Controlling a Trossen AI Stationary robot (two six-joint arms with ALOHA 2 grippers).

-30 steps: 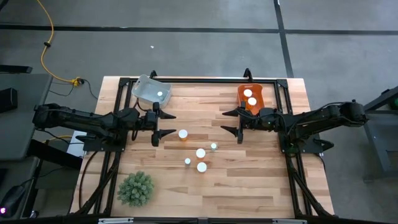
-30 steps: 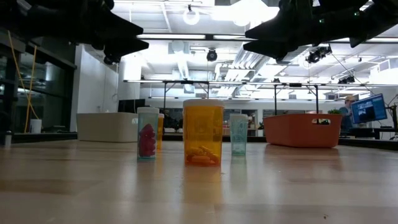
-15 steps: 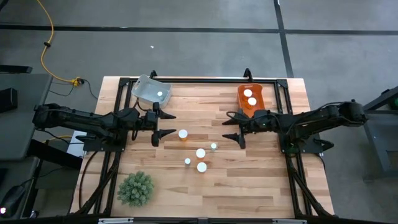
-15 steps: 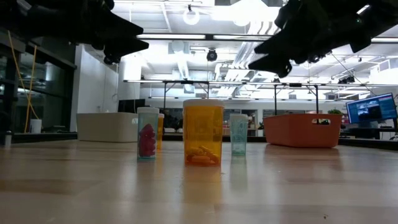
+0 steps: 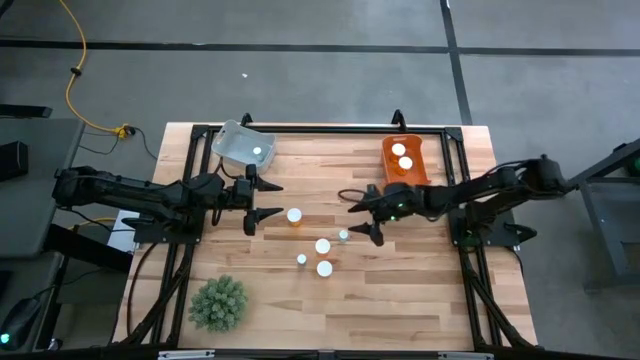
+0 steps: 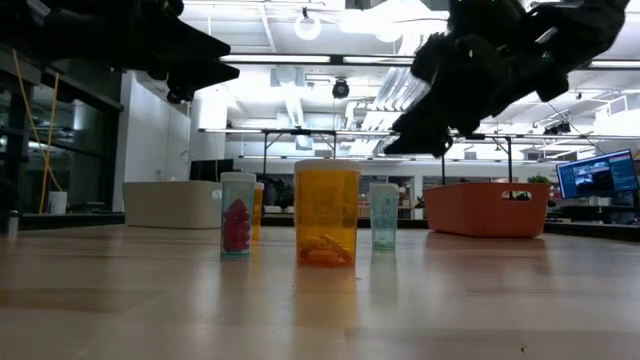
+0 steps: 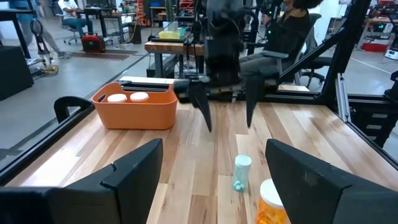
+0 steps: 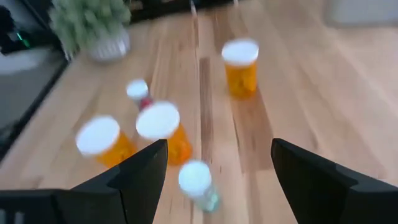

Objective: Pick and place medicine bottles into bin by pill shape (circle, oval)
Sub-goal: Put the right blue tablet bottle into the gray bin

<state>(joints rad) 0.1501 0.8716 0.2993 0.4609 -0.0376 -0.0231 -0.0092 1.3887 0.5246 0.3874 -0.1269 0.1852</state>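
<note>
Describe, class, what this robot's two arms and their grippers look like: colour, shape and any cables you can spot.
Both arms are dark, nearly black, built of jointed segments. The left gripper and right gripper each end in two tapering, pointed black fingers. From the wrist cameras these fingers look like broad, flat, matte black wedges. A thin dark cable loops beside the right gripper. No markings are readable.

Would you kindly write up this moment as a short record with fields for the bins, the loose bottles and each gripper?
Orange plastic bin: back right of the wooden table, two white-capped bottles inside.
Clear plastic bin: back left, one white-capped bottle inside.
Loose white-capped pill bottles: five standing mid-table, including a small clear one.
Right gripper: open, empty, raised beside the small clear one.
Left gripper: open, empty, raised near the clear bin.
Green spiky plant ball: front left.
</note>
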